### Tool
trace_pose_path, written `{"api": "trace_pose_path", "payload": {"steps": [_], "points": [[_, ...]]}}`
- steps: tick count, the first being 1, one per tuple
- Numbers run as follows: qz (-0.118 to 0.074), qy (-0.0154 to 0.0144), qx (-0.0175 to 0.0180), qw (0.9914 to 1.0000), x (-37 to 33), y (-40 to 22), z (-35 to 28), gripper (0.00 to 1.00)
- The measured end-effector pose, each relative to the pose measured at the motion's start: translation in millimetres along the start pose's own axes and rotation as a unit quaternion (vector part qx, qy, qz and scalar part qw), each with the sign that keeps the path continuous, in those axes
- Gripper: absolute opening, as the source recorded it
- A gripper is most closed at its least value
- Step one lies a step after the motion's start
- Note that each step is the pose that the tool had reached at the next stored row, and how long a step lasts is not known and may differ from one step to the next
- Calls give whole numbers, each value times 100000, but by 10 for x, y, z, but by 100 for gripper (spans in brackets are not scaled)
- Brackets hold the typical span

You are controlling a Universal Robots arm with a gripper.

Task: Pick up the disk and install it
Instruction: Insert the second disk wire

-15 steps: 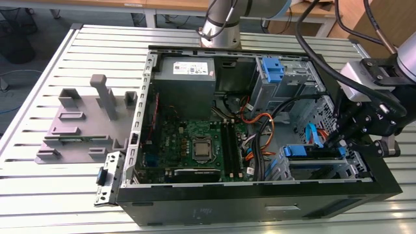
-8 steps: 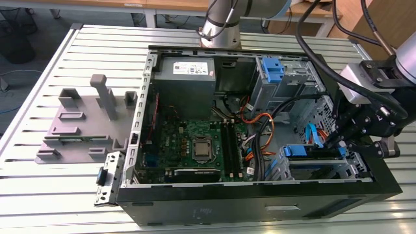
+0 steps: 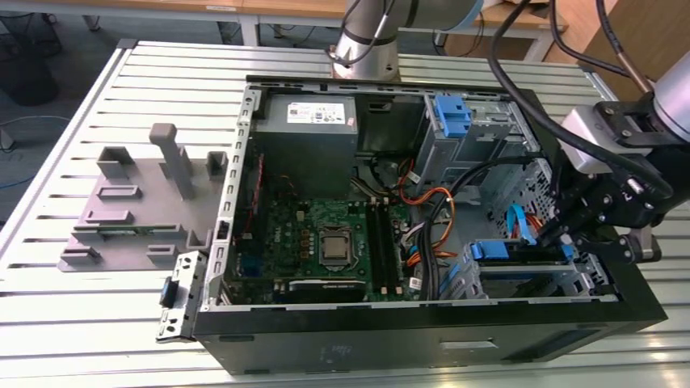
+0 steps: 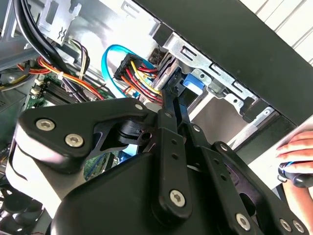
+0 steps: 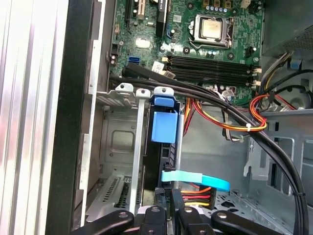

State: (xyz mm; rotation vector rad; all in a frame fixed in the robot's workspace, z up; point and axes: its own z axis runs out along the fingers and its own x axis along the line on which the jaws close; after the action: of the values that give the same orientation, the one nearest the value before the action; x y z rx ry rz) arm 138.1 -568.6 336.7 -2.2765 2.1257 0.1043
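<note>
The disk sits edge-up in the drive cage at the computer case's front corner, on the exterior view's right. Its blue carrier bracket shows between the cage's metal rails in the first wrist view, and a piece of that bracket shows in the second wrist view. My gripper reaches down into the case right over the disk's cable end. Its fingers stand together, shut, with the tips against the disk's edge beside the power plug. I see nothing clamped between them.
A blue data cable and red-yellow power wires run close to the fingers. Black cables cross the motherboard. The power supply sits at the back. A grey fixture stands outside the case. A person's hand rests nearby.
</note>
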Motion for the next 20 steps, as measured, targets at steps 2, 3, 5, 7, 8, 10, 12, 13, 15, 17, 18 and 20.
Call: {"api": "trace_pose_path", "payload": {"steps": [2, 3, 5, 7, 8, 10, 12, 13, 15, 17, 18, 20], "points": [[-29, 9, -1, 100000, 0, 3, 5, 16], [-32, 5, -2, 100000, 1, 3, 9, 16], [-30, 7, -3, 100000, 2, 3, 19, 16], [-30, 18, -2, 100000, 3, 3, 25, 16], [-30, 25, -3, 100000, 3, 3, 26, 16], [-33, 14, -2, 100000, 3, 3, 28, 16], [-32, 7, -1, 100000, 3, 3, 29, 16], [-31, 1, -2, 100000, 3, 3, 24, 16], [-30, -1, -2, 100000, 1, 4, 1, 16], [-27, -8, -2, 100000, 1, 4, -2, 16], [-30, 0, -2, 100000, 2, 4, -3, 16], [-30, 7, -1, 100000, 9, 4, -4, 16]]}}
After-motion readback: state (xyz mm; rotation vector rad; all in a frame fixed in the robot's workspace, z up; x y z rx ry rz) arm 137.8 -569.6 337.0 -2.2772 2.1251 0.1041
